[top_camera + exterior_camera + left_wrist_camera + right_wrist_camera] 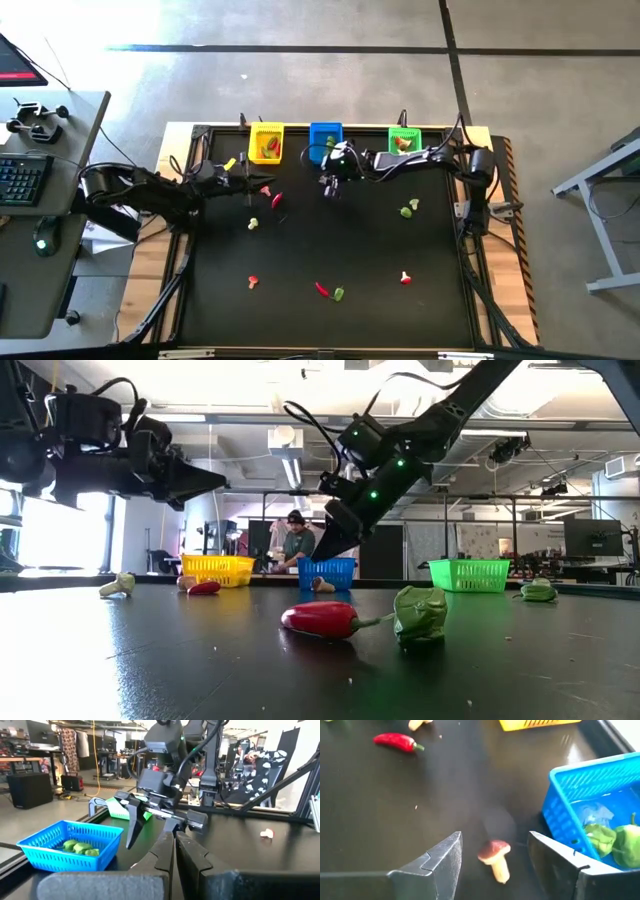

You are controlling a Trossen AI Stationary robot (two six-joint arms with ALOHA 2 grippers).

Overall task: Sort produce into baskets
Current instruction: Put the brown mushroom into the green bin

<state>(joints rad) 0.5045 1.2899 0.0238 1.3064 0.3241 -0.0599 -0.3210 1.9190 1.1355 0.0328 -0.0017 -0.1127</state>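
Observation:
Yellow [265, 143], blue [326, 138] and green [404, 140] baskets stand in a row at the table's far edge. My right gripper [495, 865] is open, just above the table in front of the blue basket [590, 800]. A small brown-capped mushroom piece [495, 857] lies on the table between its fingers, apart from both. It also shows in the low view [322, 586], under the gripper [328, 548]. My left gripper [175, 847] is shut and empty, held above the table near the yellow basket [216, 570].
The blue basket holds green pieces [612, 840]; the yellow and green baskets hold pieces too. A red chilli [395, 741] lies in front of the yellow basket. Chillies, green pieces and mushrooms are scattered toward the near edge, among them a chilli [322, 618] and a green pepper [420, 615]. A person [297, 540] stands behind the table.

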